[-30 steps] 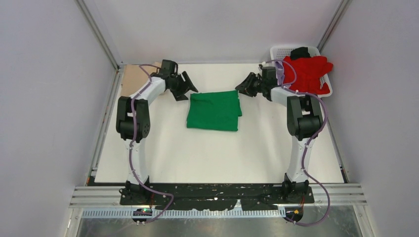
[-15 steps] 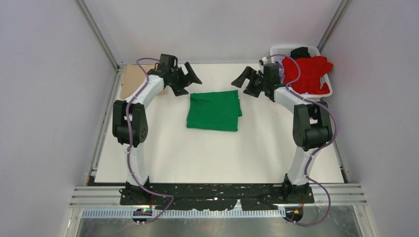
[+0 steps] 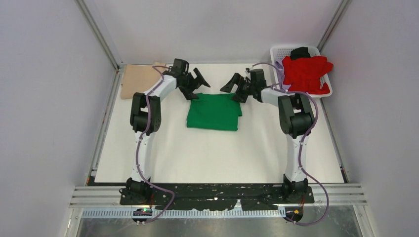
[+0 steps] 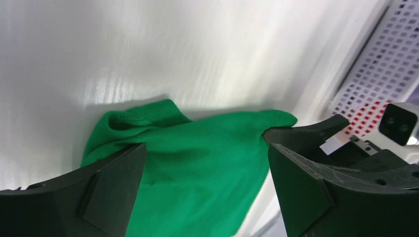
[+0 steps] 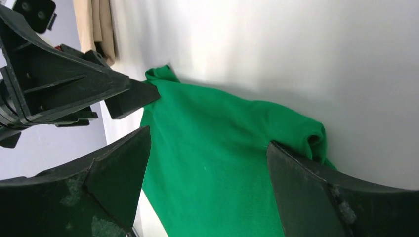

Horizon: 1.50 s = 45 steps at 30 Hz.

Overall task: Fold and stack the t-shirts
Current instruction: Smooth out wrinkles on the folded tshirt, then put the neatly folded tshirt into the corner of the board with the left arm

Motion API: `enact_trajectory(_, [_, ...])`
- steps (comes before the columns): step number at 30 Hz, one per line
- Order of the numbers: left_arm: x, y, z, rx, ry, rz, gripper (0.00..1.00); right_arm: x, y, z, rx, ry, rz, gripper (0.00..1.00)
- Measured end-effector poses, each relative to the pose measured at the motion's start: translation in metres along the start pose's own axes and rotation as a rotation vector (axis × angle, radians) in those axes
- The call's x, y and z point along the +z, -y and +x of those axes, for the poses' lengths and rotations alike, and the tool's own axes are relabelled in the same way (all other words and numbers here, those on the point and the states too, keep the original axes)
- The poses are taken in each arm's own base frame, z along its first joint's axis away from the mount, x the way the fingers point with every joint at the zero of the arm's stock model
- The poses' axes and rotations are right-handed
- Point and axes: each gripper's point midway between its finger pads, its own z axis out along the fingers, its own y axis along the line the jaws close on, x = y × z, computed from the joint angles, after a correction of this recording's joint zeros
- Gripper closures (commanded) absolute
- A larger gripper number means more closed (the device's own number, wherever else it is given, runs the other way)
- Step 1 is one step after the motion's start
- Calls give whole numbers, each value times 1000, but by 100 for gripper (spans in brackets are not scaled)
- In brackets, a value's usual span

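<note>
Overhead, the white table (image 3: pixel 212 158) fills the middle of the frame. The green t-shirt (image 3: pixel 213 113) lies folded into a rough rectangle just above frame centre, between the two arms.

At the upper right corner of the table stands a white lattice basket (image 3: pixel 276 51). The red t-shirt (image 3: pixel 307 74) is heaped in it and spills over its rim, with a black garment (image 3: pixel 300 52) at the upper edge of the heap. The tan t-shirt (image 3: pixel 136 81) lies flat at the upper left corner of the table.

The left gripper (image 3: pixel 199 88) and right gripper (image 3: pixel 232 92) hang at the upper edge of the green t-shirt, one by each upper corner, pointing toward one another. Both pairs of jaws stand wide apart and hold nothing.

In each wrist view, green cloth shows between the spread fingers (left gripper (image 4: pixel 205 148), right gripper (image 5: pixel 208 140)). Whether the fingertips touch the cloth cannot be told.
</note>
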Motion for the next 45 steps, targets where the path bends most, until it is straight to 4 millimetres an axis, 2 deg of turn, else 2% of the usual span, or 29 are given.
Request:
enact_trajectory(2, [7, 0, -2, -37, -9, 1, 0, 2, 1, -1, 24, -5, -8, 5])
enact_trajectory(8, [11, 5, -6, -118, -1, 3, 0, 2, 5, 0, 25, -1, -12, 4])
enact_trajectory(10, [11, 4, -3, -126, -6, 4, 0, -2, 6, 4, 14, -3, -14, 5])
enact_trajectory(12, [5, -1, 8, -122, -17, -2, 0, -9, 7, 11, 2, -11, -12, 4])
enact_trajectory(14, [-7, -10, 31, -109, -45, -28, 0, -20, 8, 24, -6, -30, -6, 5])
enact_trajectory(19, [-53, -37, 116, -21, -138, -103, 0, -53, 12, 65, -30, -84, 20, 4])
enact_trajectory(21, [-75, -42, 142, 33, -148, -120, 0, -68, 14, 81, -40, -103, 32, 5])
enact_trajectory(23, [-92, -38, 155, 85, -139, -110, 0, -82, 16, 93, -52, -116, 45, 5])
enact_trajectory(26, [-119, -24, 155, 172, -73, -81, 0, -100, 12, 101, -81, -122, 59, 5])
enact_trajectory(30, [-146, -13, 149, 252, 14, -55, 0, -127, -11, 87, -153, -38, 48, 5])
enact_trajectory(34, [-142, -40, 163, 270, -10, -117, 1, -165, -39, 66, -228, 128, 37, 4])
enact_trajectory(36, [-133, -60, 174, 270, -50, -173, 2, -179, -41, 62, -241, 185, 47, 5])
enact_trajectory(38, [-124, -73, 182, 272, -84, -218, 4, -196, -36, 60, -239, 249, 78, 4])
enact_trajectory(45, [-95, -91, 208, 311, -172, -302, 7, -241, -2, 54, -203, 392, 211, 5])
